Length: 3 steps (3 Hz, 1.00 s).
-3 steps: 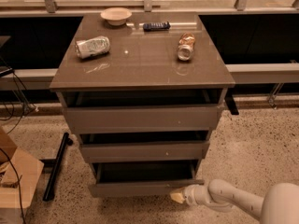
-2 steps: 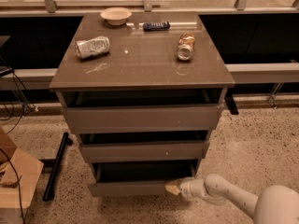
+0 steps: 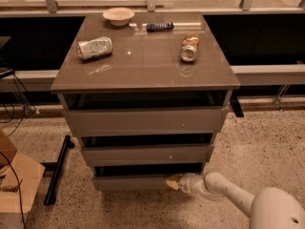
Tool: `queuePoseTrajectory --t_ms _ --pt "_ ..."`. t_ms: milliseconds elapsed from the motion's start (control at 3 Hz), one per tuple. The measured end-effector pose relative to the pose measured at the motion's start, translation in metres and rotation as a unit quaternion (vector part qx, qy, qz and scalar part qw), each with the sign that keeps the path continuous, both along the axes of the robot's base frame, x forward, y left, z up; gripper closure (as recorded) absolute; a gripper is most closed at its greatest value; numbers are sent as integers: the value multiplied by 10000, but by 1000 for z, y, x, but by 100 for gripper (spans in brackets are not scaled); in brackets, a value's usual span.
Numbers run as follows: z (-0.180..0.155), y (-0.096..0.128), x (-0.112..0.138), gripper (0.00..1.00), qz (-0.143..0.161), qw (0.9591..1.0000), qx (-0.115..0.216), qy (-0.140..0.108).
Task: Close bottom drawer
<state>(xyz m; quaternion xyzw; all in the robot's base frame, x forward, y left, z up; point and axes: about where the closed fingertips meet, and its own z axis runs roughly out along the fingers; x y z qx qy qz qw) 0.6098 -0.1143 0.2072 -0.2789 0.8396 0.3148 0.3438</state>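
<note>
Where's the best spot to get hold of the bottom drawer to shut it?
The bottom drawer has a flat, handle-less front: press it from the front rather than grip. The gripper sits at its right end; nearer the middle would probably push straighter.

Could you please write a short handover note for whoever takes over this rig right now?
Gripper: low on the right, its tip against the right end of the bottom drawer front panel.
Bottom drawer: partly out, with a dark gap above its panel.
Done: contact with the panel.
Left: push straight in until the gap closes, then back off.
Cabinet top: bowl, silver can, brown can and a dark flat object, all clear of the job.
</note>
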Motion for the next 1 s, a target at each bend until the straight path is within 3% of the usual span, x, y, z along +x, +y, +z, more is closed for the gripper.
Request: queuePoseTrajectory --t_ms 667,1000 --pt "2 13 31 11 79 9995 -36 -303" --pt "2 13 31 0 80 9995 -35 -302"
